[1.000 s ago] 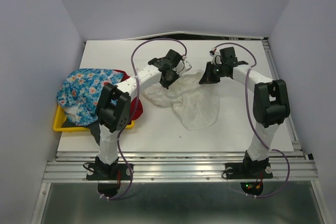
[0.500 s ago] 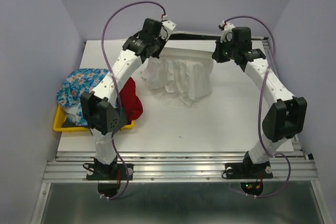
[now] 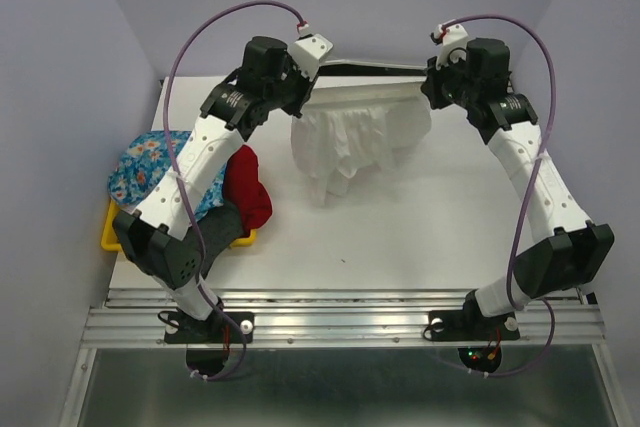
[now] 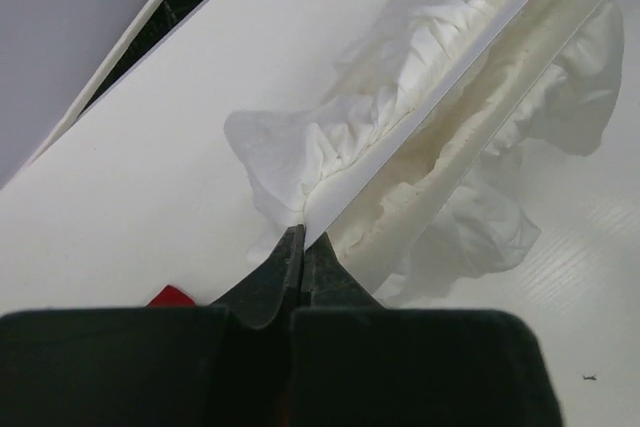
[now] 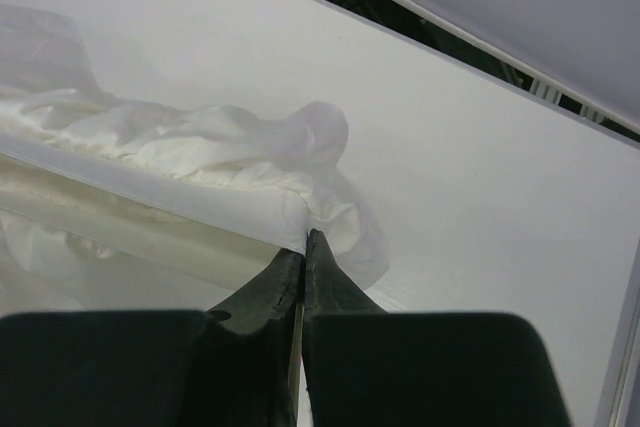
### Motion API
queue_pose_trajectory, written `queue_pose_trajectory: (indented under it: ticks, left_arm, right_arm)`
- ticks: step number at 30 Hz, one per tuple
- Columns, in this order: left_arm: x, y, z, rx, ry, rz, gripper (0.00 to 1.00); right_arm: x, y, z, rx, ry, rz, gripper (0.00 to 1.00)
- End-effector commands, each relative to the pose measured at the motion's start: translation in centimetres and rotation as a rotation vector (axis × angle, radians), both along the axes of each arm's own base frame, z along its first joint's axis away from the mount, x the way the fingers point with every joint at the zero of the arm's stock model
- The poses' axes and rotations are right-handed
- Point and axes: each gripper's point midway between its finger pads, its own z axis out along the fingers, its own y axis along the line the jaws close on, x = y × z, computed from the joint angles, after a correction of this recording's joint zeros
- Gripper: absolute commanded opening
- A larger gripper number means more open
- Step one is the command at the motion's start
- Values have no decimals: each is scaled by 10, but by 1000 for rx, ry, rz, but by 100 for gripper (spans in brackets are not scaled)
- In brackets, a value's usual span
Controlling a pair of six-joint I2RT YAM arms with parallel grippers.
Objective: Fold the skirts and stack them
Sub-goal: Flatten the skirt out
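My left gripper (image 4: 302, 247) and right gripper (image 5: 304, 245) each pinch one end of the waistband of the white skirt (image 3: 355, 139). It hangs stretched between them, above the far part of the table (image 3: 420, 242).

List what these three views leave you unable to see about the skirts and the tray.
Top external: the left arm covers part of the red skirt and yellow tray; anything under the blue flowered skirt is hidden.
Left wrist: the white skirt runs off the top edge.
Right wrist: the right end effector blocks the skirt's hanging part.
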Motion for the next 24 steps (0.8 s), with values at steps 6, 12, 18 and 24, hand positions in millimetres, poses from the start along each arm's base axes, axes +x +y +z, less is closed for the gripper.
queue_pose_trajectory:
  ticks: [6, 12, 18, 24]
  left_arm:
    - [5, -6, 72, -34, -201, 61, 0]
    - [-50, -87, 26, -66, -69, -285, 0]
    - [-109, -117, 16, -249, 64, -487, 0]
    - [44, 23, 77, -384, -88, 156, 0]
  right_arm:
    - [12, -38, 72, -28, -192, -161, 1]
    - [-4, 46, 41, 237, 43, 187, 1]
    - [-69, 100, 1, 362, 223, 427, 1]
    - [5, -6, 47, 215, -22, -4, 1]
